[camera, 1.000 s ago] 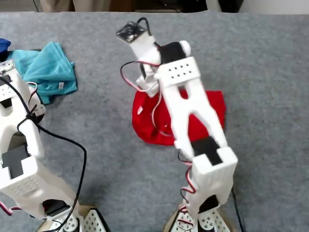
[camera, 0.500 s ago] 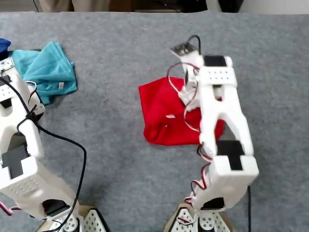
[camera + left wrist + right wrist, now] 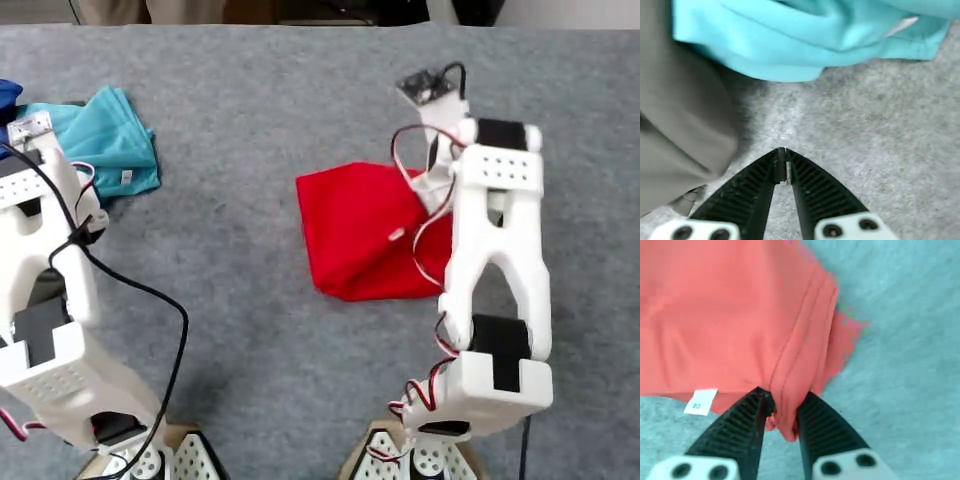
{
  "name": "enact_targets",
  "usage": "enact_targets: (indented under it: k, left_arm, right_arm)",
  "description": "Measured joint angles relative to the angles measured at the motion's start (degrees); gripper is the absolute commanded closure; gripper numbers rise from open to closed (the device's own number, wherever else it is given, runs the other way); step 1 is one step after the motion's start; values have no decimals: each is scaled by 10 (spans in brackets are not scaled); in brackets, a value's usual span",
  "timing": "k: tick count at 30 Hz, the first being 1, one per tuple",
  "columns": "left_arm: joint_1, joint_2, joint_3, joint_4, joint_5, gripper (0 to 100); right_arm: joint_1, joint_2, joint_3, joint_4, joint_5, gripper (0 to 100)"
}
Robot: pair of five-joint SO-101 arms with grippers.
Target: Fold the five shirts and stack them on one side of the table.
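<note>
Red shirt (image 3: 365, 235) is lying bunched up around the middle of the grey table (image 3: 250, 330), a bit toward the table's right side, going by the high cam. My right arm (image 3: 495, 250) is stretching out over the table's right half, with its front end sitting at the shirt's right edge. Teal shirt (image 3: 100, 145) is sitting roughly folded at the table's far left, a scrap of dark blue fabric (image 3: 8, 95) is poking in at the table's left edge, and my left arm (image 3: 45, 260) is hanging over that same left side.

On the left wrist cam, my left gripper (image 3: 782, 167) is pointing down at bare table with its fingers pressed together on nothing, and the teal shirt is lying just past the tips.

On the right wrist cam, my right gripper (image 3: 782, 415) is pinching a fold at the red shirt's hem, and a small white tag (image 3: 700, 401) is showing right beside one finger.
</note>
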Motion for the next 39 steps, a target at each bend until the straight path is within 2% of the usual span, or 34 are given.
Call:
enact_targets:
  k: [6, 17, 24, 31, 37, 39]
  left_arm:
    - [4, 0, 0, 0, 0, 979]
    - [4, 0, 0, -15, 0, 979]
    - [4, 0, 0, -18, 0, 979]
    - [4, 0, 0, -18, 0, 979]
    - [4, 0, 0, -18, 0, 979]
    - [4, 0, 0, -18, 0, 979]
  right_arm:
    - [25, 0, -30, 19, 19, 995]
    - [58, -11, 196, -84, 22, 995]
    - [110, -55, 252, -110, 23, 994]
    - [92, -88, 335, -142, 20, 991]
    - [90, -125, 374, -156, -26, 815]
    - [90, -135, 382, -156, -35, 803]
